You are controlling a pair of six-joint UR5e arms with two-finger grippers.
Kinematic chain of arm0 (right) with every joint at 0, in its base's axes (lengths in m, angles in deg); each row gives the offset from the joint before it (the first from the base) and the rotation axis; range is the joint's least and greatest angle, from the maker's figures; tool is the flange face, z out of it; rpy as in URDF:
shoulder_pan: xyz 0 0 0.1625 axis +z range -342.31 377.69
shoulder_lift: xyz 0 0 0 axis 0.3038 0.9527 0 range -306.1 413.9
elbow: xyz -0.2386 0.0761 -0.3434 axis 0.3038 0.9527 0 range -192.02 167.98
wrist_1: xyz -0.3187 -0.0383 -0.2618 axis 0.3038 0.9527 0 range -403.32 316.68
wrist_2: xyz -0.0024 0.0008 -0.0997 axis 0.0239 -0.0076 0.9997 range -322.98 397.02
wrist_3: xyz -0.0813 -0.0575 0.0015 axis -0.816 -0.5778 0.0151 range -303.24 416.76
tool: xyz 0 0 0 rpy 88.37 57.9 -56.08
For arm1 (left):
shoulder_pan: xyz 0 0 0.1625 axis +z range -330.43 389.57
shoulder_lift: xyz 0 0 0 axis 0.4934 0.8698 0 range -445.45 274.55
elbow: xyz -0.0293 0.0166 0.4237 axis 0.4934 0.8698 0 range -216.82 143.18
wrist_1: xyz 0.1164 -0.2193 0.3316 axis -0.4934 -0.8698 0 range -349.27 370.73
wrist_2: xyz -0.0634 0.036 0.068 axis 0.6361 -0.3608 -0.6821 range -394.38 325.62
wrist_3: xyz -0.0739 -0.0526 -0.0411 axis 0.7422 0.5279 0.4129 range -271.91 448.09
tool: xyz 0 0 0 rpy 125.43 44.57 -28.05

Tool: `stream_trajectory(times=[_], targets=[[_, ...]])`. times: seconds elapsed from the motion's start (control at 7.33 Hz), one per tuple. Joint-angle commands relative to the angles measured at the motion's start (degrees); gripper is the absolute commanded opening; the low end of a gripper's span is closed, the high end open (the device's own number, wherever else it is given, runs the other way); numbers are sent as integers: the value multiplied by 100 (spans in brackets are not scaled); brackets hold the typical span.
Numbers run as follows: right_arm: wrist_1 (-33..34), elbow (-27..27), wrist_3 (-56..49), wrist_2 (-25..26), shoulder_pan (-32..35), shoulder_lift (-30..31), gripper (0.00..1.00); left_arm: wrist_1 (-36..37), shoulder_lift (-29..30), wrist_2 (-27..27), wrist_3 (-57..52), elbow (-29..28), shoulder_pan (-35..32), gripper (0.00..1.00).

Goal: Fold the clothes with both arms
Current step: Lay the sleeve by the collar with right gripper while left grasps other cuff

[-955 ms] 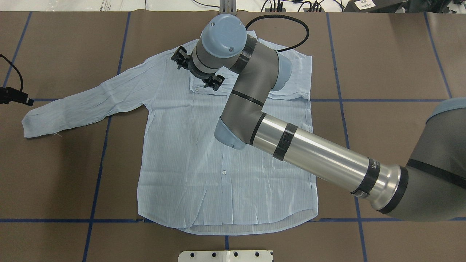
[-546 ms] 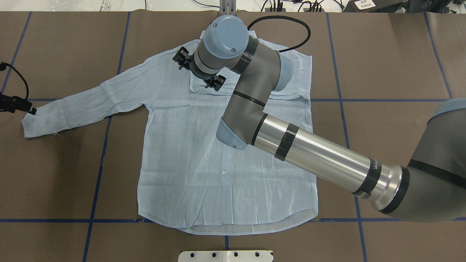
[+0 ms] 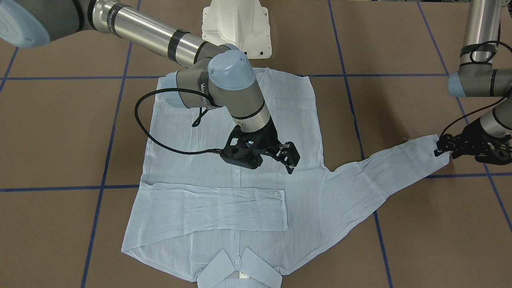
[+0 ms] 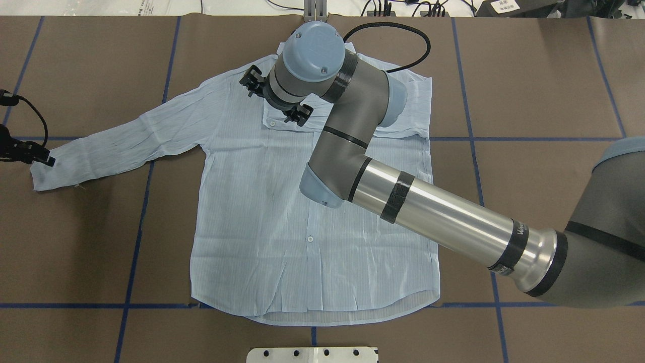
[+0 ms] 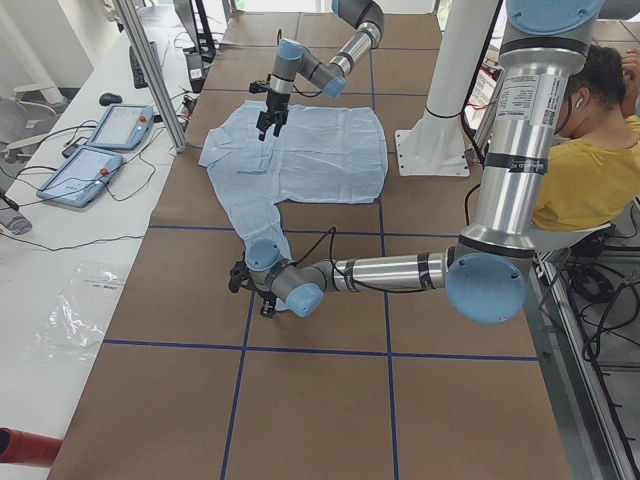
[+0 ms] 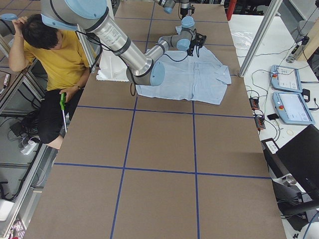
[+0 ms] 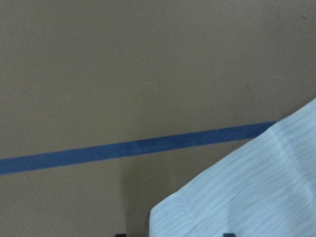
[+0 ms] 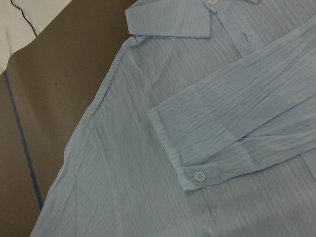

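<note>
The pale blue striped shirt [image 4: 262, 212] lies flat, front up, on the brown table, collar [image 3: 240, 272] away from the robot. One sleeve [image 3: 212, 208] is folded across the chest, its buttoned cuff [image 8: 199, 176] in the right wrist view. The other sleeve [image 4: 121, 146] stretches out to the robot's left. My left gripper [image 4: 48, 161] is open and sits at that sleeve's cuff [image 3: 430, 146]. Its fingertips [image 7: 120, 235] just show on either side of the cuff corner [image 7: 237, 197]. My right gripper [image 3: 290, 160] is open and empty, just above the chest by the folded cuff.
The white pedestal base [image 3: 236, 24] stands at the robot's edge of the table. A black cable [image 3: 144, 128] loops from the right wrist over the shirt. An operator in yellow [image 5: 590, 170] sits beside the base. Blue tape lines [image 4: 136, 227] cross the table.
My left gripper has come down onto the end of the outstretched sleeve and now sits at the cuff. The right arm has stayed in place over the chest.
</note>
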Motion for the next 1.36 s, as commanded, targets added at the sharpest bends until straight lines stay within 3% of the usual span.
stream_trajectory(times=[0.0,0.14,0.27,0.41,0.55,0.68,0.82,1.23], targets=[[-3,-57,38,0,0,-6,100,38,-10,-7,4,6,1,0],[-3,-144,65,0,9,12,100,47,-10,20,13,102,1,0],[-3,-145,39,0,9,47,100,230,-10,394,13,320,1,0],[-12,-154,13,0,18,73,100,649,16,563,39,766,-8,0],[6,-276,4,-35,113,186,100,1515,268,582,265,1510,-8,0],[6,-817,-31,-87,306,753,100,2063,802,600,1077,2005,35,0],[23,-1292,-458,-419,586,1359,100,2130,1260,539,2033,2219,549,0],[32,-2007,-2055,-1799,1728,2898,100,2025,3147,-30,4515,1574,1818,0]])
